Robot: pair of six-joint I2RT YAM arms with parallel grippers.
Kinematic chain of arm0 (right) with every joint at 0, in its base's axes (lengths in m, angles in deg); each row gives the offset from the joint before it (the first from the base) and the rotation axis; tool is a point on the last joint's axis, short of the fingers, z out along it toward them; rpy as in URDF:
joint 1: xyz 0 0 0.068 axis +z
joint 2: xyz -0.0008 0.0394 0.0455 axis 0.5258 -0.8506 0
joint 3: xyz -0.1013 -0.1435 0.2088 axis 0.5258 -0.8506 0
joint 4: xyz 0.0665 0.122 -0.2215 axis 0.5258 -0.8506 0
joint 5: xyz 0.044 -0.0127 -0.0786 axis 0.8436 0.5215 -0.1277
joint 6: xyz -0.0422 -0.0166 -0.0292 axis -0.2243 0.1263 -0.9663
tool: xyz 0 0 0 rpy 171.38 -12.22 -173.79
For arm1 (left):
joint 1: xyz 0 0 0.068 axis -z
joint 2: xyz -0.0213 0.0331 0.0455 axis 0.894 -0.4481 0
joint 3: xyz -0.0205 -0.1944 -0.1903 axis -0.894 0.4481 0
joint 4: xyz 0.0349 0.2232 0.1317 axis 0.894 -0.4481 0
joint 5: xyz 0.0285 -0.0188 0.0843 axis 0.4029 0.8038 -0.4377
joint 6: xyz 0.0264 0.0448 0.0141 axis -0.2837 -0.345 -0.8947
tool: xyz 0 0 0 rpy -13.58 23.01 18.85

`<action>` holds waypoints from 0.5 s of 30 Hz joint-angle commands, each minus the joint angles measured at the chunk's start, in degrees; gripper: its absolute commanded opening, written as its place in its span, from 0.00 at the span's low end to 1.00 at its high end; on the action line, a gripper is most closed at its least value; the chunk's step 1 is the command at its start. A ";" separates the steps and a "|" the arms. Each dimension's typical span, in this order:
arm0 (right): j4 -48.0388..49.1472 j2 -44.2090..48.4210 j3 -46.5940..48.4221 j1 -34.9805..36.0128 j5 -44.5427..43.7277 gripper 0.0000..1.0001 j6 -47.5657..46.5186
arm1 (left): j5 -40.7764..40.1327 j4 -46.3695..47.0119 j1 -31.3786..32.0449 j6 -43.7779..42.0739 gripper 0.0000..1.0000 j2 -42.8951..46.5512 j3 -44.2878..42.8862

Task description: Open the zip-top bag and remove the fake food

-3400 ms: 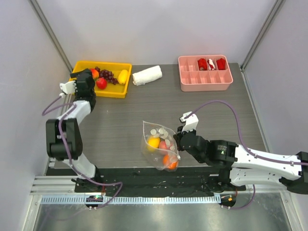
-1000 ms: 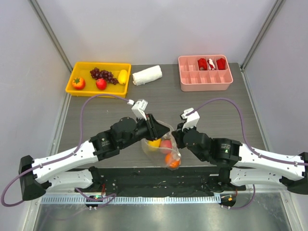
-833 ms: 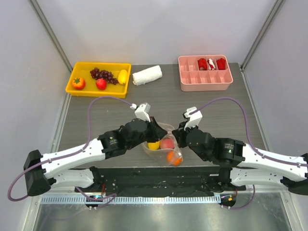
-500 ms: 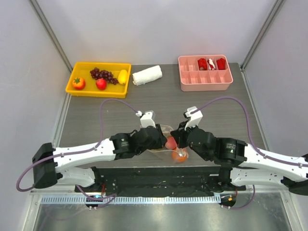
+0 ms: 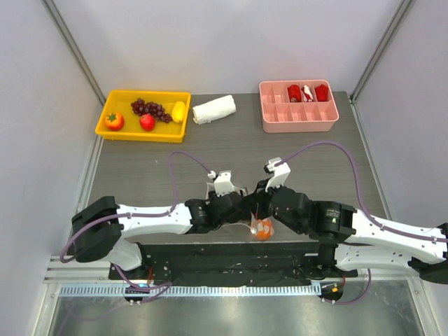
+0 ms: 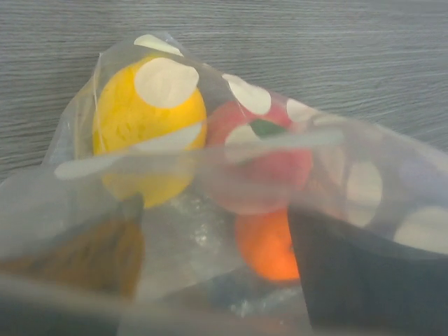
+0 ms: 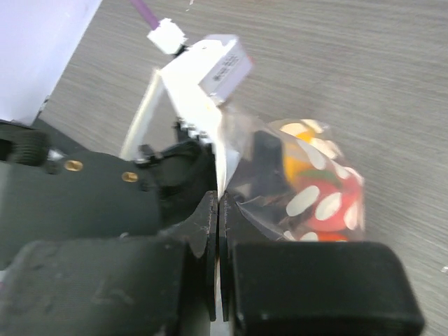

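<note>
The zip-top bag [image 6: 231,143], clear with pale dots, lies near the table's front edge. It holds fake food: a yellow fruit [image 6: 143,129], a red one [image 6: 269,168] and an orange one [image 6: 269,245]. From above only the orange fruit [image 5: 263,229] shows below the two wrists. My left gripper [image 6: 217,280] is open at the bag's mouth, its fingers [image 6: 357,273] wide apart with plastic film over them. My right gripper [image 7: 220,210] is shut on the bag's [image 7: 308,189] edge, right beside the left gripper [image 5: 241,208].
A yellow tray [image 5: 133,136] at the back left holds purple grapes [image 5: 150,108] and red, orange and yellow fruits. A rolled white cloth [image 5: 214,110] lies beside it. A pink divided tray [image 5: 297,129] with red items stands at the back right.
My left gripper has swung in from the left, come down to the bag's mouth and spread its jaws wide. The bag has sunk nearly out of sight under both wrists. The right gripper keeps its pinch.
</note>
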 commanded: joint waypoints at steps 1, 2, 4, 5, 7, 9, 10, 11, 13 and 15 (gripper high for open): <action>5.46 -1.19 -0.16 -0.08 5.37 0.01 3.10 | -1.00 12.53 0.14 4.32 0.84 -2.56 2.10; 6.17 -1.55 -0.42 0.00 6.52 0.01 3.54 | -0.21 13.61 0.22 5.02 0.84 -3.26 2.63; 8.79 -2.60 -0.42 0.00 11.00 0.02 4.86 | -0.03 14.58 0.22 6.95 0.82 -3.61 3.69; 9.59 -2.78 -0.42 0.00 12.23 0.01 5.47 | 0.32 16.15 0.22 7.22 0.80 -3.27 4.21; 11.87 -3.31 -0.69 0.00 15.31 0.01 6.36 | 0.94 19.23 0.31 6.79 0.75 -2.74 6.40; 12.41 -4.62 -0.60 0.00 16.46 0.01 6.62 | 1.82 22.22 0.31 6.44 0.72 -1.60 7.64; 12.41 -5.15 -0.34 0.00 16.72 0.01 6.62 | 2.00 22.58 0.40 6.26 0.66 -0.90 8.86; 12.41 -5.85 -0.07 0.00 16.99 0.01 6.53 | 1.56 22.50 0.75 6.69 0.63 -0.20 9.31; 12.33 -6.12 0.02 0.00 17.08 0.01 6.18 | 1.47 22.75 1.10 6.96 0.60 2.09 10.97; 12.06 -6.03 -0.07 0.00 16.29 0.01 5.66 | 2.52 24.07 1.10 7.66 0.62 3.41 13.26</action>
